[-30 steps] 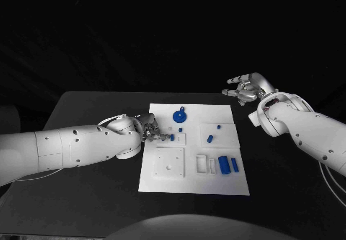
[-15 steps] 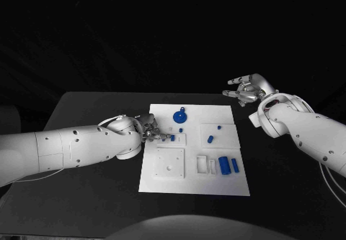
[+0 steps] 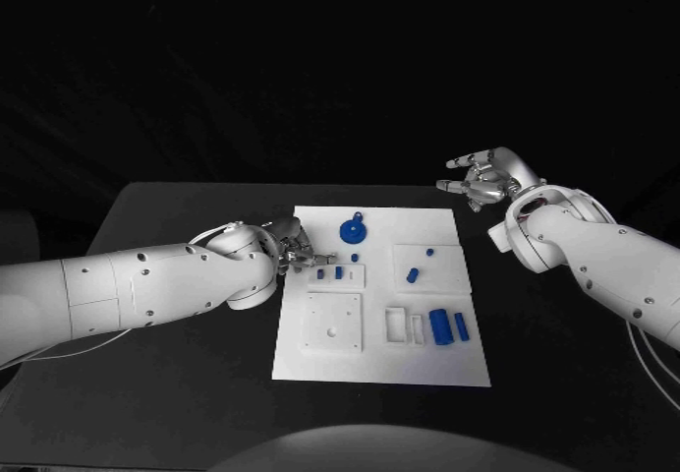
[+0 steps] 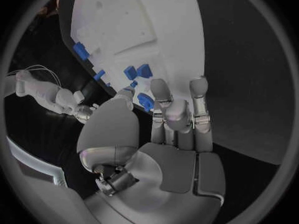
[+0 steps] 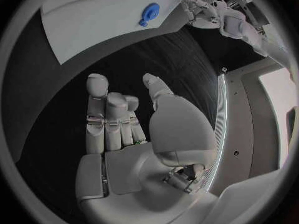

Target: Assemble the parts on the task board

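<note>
I am working at the left edge of the board (image 3: 425,364), which is lying in the middle of the table (image 3: 170,393). My left hand (image 3: 288,248) is hovering over the board's left side, fingers pointing toward the small parts (image 3: 337,272) just right of it; in the left wrist view my fingers (image 4: 163,98) are reaching out, slightly apart, over two blue pieces (image 4: 137,71), and I cannot tell whether the fingertips are touching one or holding anything. My right hand (image 3: 481,175) is hanging well off the board, beyond its far right corner, fingers loosely curled and apart, holding nothing. As for progress, I am judging most of the job as not yet done: the round part (image 3: 353,231) is lying loose near the far edge, two cylinders (image 3: 448,324) are lying side by side at the near right, two small pegs (image 3: 419,265) are sitting on the right-hand square, and the near left plate (image 3: 333,320) with its holes is showing nothing blue in it. Whether the small parts by my left hand are already seated, I cannot say.
</note>
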`<state>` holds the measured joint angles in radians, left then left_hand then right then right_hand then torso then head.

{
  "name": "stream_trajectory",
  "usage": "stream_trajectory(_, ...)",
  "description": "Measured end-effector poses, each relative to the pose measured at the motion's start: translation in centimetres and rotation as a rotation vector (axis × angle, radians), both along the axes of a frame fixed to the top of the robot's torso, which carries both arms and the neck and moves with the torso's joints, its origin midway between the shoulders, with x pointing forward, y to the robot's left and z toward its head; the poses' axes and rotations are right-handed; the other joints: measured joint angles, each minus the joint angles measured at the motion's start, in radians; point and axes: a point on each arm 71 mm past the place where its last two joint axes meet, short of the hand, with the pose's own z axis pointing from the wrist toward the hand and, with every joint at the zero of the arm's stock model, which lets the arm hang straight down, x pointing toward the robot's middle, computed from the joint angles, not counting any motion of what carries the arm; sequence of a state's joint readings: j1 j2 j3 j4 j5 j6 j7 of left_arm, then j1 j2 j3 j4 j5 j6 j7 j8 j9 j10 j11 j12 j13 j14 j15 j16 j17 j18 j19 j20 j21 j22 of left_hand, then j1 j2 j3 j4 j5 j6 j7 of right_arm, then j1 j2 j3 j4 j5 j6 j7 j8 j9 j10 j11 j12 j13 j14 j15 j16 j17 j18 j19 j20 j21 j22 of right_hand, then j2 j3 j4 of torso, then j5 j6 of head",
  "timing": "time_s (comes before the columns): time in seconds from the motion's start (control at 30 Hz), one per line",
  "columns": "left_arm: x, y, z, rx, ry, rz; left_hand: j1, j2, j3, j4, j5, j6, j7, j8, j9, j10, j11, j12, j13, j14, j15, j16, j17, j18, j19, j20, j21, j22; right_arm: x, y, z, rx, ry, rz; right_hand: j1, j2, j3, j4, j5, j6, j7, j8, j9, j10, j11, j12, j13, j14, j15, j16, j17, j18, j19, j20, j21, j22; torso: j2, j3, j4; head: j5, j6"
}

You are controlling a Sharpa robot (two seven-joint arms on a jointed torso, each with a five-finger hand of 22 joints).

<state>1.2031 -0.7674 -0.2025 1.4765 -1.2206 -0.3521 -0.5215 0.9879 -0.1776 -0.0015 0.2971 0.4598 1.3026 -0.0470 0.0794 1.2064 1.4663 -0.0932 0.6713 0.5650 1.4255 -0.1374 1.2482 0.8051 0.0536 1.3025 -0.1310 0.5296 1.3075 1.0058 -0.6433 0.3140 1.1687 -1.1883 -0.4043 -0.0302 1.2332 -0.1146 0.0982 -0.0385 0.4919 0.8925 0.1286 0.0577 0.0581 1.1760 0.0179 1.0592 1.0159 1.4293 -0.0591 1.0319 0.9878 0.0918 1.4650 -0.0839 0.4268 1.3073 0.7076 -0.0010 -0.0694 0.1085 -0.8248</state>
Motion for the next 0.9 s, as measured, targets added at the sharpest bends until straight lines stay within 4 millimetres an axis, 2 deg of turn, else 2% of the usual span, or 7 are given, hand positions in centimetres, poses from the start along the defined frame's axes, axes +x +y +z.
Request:
stream_trajectory(0.1, 0.3, -0.2, 0.5, -0.026, -0.011, 0.002, 0.007, 0.007, 0.003, -0.003, 0.000, -0.025, 0.006, -0.008, -0.017, 0.000, 0.000, -0.011, -0.002, -0.017, 0.004, -0.022, -0.027, 0.000, -0.005, -0.005, -0.011, 0.000, 0.0, 0.0, 0.0, 0.000, 0.001, 0.000, 0.000, 0.000, 0.000, 0.000, 0.000, 0.000, 0.000, 0.000, 0.000, 0.000, 0.000, 0.000, 0.000, 0.000, 0.000, 0.000, 0.000, 0.000, 0.000, 0.000, 0.000, 0.000, 0.000, 0.0000, -0.0001, 0.000, 0.001)
stream_trajectory(0.17, 0.5, -0.3, 0.8, -0.045, -0.019, 0.003, 0.017, 0.017, 0.006, -0.003, 0.000, -0.066, 0.018, -0.010, -0.074, -0.006, 0.010, -0.026, -0.006, -0.050, 0.007, -0.066, -0.094, -0.009, -0.014, -0.014, -0.032, 0.000, 0.0, 0.0, 0.0, 0.000, 0.001, 0.000, 0.000, 0.000, 0.000, 0.000, 0.000, 0.000, 0.000, 0.000, 0.000, 0.000, 0.000, 0.000, 0.000, 0.000, 0.000, 0.000, 0.000, 0.000, 0.000, 0.000, 0.000, 0.000, 0.000, 0.0001, -0.0006, 0.000, 0.002)
stream_trajectory(0.3, 1.2, -0.4, 1.4, -0.107, -0.045, 0.002, 0.072, 0.047, 0.008, -0.002, 0.000, -0.139, 0.052, 0.002, -0.316, -0.071, 0.026, -0.055, -0.026, -0.104, 0.024, -0.130, -0.177, -0.016, -0.045, -0.005, -0.096, -0.028, 0.0, 0.0, -0.1, 0.001, 0.001, -0.001, 0.000, 0.000, 0.000, 0.000, 0.000, 0.000, 0.000, 0.000, 0.000, 0.000, 0.000, 0.000, 0.000, 0.000, 0.000, 0.000, 0.000, 0.000, 0.000, 0.000, 0.000, 0.000, 0.000, 0.0002, -0.0011, -0.002, 0.004)
stream_trajectory(0.4, 1.6, -0.5, 1.7, -0.154, -0.069, -0.005, 0.146, 0.073, -0.002, -0.016, 0.000, -0.169, 0.068, 0.025, -0.449, -0.102, 0.040, -0.080, -0.062, -0.134, 0.037, -0.156, -0.213, -0.016, -0.056, 0.006, -0.142, -0.053, 0.0, 0.0, -0.1, 0.001, 0.002, -0.001, 0.000, 0.000, 0.000, 0.000, 0.000, 0.000, 0.000, 0.000, 0.000, 0.000, 0.000, 0.000, 0.000, 0.000, 0.000, 0.000, 0.000, 0.000, 0.000, 0.000, 0.000, 0.000, 0.000, 0.0006, -0.0012, -0.003, 0.007)
stream_trajectory(0.53, 2.0, -0.7, 1.9, -0.204, -0.092, -0.020, 0.287, 0.149, -0.031, -0.113, -0.004, -0.184, 0.077, 0.060, -0.631, -0.120, 0.052, -0.179, -0.184, -0.151, 0.045, -0.194, -0.262, -0.016, -0.055, 0.024, -0.208, -0.092, 0.0, -0.1, -0.1, 0.001, 0.002, -0.002, 0.000, 0.000, 0.000, 0.000, 0.000, 0.000, 0.000, 0.000, 0.000, 0.000, 0.000, -0.001, 0.000, 0.000, 0.000, -0.001, 0.000, 0.000, 0.000, 0.000, 0.000, 0.000, 0.000, 0.0011, -0.0017, -0.004, 0.011)
stream_trajectory(0.7, 2.1, -0.7, 2.1, -0.239, -0.100, -0.036, 0.317, 0.187, -0.071, -0.179, -0.023, -0.182, 0.075, 0.102, -0.811, -0.083, 0.058, -0.270, -0.290, -0.154, 0.048, -0.173, -0.275, -0.016, -0.039, 0.026, -0.225, -0.076, 0.0, -0.2, -0.1, 0.002, 0.002, -0.003, 0.000, 0.000, 0.000, 0.000, 0.000, 0.000, 0.000, 0.000, 0.000, 0.000, 0.000, -0.004, -0.003, 0.000, 0.000, -0.004, -0.001, 0.000, 0.000, 0.000, -0.001, 0.000, 0.000, 0.0014, -0.0012, -0.005, 0.014)
stream_trajectory(0.9, 1.8, -0.2, 2.0, -0.249, -0.069, -0.052, 0.312, 0.191, -0.087, -0.194, -0.019, -0.168, 0.079, 0.105, -0.905, -0.065, 0.056, -0.287, -0.313, -0.130, 0.046, -0.140, -0.271, -0.016, -0.013, 0.018, -0.225, -0.045, -0.1, -0.3, 0.0, 0.003, 0.002, -0.003, 0.000, 0.000, 0.000, 0.000, 0.000, 0.000, 0.000, 0.000, 0.000, 0.000, 0.000, -0.004, -0.003, 0.000, 0.000, -0.004, -0.001, 0.000, 0.000, 0.000, -0.004, 0.000, 0.000, 0.0014, -0.0006, -0.006, 0.016)
